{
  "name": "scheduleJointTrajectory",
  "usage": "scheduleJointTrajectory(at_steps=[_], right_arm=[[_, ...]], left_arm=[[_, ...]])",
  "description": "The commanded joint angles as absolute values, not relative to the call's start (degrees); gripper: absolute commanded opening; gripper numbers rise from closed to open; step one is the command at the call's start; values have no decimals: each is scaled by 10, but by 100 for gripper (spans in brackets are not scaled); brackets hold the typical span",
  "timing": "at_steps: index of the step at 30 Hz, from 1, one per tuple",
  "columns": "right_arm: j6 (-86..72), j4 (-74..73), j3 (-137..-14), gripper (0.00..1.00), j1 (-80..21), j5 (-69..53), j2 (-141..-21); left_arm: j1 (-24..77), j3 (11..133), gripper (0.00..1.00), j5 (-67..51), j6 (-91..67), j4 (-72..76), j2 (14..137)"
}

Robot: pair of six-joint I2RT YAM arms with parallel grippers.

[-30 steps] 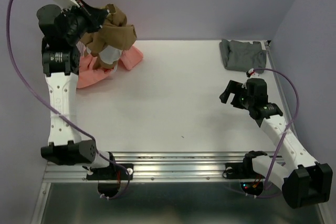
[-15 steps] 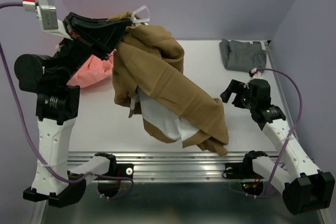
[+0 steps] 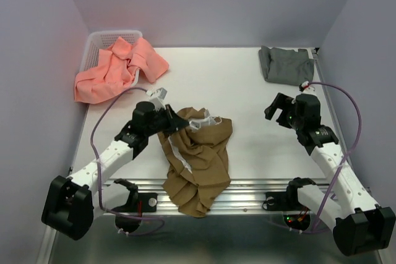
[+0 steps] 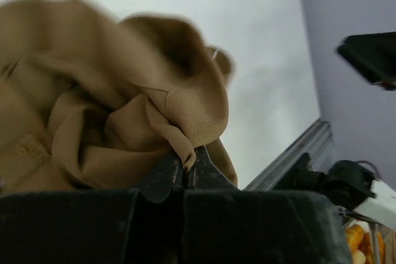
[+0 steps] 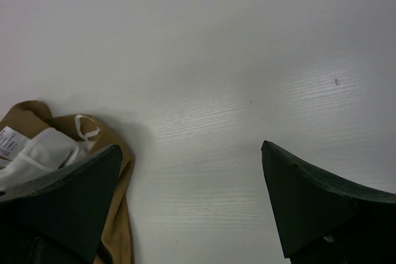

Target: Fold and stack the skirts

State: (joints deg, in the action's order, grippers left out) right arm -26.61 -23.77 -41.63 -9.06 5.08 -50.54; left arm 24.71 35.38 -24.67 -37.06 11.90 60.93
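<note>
The tan-brown skirt [image 3: 198,162] lies crumpled at the table's near middle, its lower end hanging over the front edge, white lining showing. My left gripper [image 3: 175,123] is shut on a fold of it [image 4: 185,153] at its upper left. The salmon-pink skirt [image 3: 117,66] lies at the far left, partly in the white basket [image 3: 102,36]. The grey skirt [image 3: 286,64] lies folded at the far right corner. My right gripper [image 3: 276,107] is open and empty above bare table, right of the tan skirt [image 5: 117,227].
The table's front metal rail [image 3: 247,187] runs under the hanging skirt. Purple walls close in the left, back and right sides. The basket stands in the far left corner.
My left arm swung down from high at the far left to the near middle, carrying the tan-brown skirt onto the table. The basket and pink skirt are now uncovered. The right arm barely moved.
</note>
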Motion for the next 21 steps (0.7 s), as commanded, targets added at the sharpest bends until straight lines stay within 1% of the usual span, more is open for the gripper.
scheduleJointTrajectory(at_steps=[1,2,3,4,6,7,8,10,11,14,16,19,21], right_arm=[[-248,-230,-435,100,-91,5,-514],[-236,-237,-435,100,-91,-34,-516],[-233,-241,-436,100,-91,-46,-516],[-230,-238,-432,100,-91,-72,-515],[-227,-226,-417,100,-91,-100,-512],[-228,-211,-411,100,-91,-112,-512],[-227,-207,-405,100,-97,-133,-515],[-222,-203,-403,100,-103,-142,-523],[-219,-206,-406,100,-111,-138,-527],[-214,-201,-413,100,-126,-127,-537],[-215,-196,-416,100,-134,-124,-541],[-219,-186,-418,100,-149,-117,-558],[-221,-181,-419,100,-156,-113,-568]], left_arm=[[251,283,0,-166,-388,145,524],[251,273,0,-149,-389,92,501],[251,261,0,-109,-395,62,487],[250,256,2,-95,-408,22,475],[251,230,20,-76,-424,2,431],[251,221,38,-78,-432,1,418],[251,213,50,-80,-450,-24,397],[252,197,51,-76,-466,-46,379],[252,195,57,-69,-471,-77,361],[254,213,86,-26,-487,-146,332],[255,230,99,-32,-493,-149,327],[255,284,99,-13,-490,-172,349],[258,318,99,-2,-479,-200,385]])
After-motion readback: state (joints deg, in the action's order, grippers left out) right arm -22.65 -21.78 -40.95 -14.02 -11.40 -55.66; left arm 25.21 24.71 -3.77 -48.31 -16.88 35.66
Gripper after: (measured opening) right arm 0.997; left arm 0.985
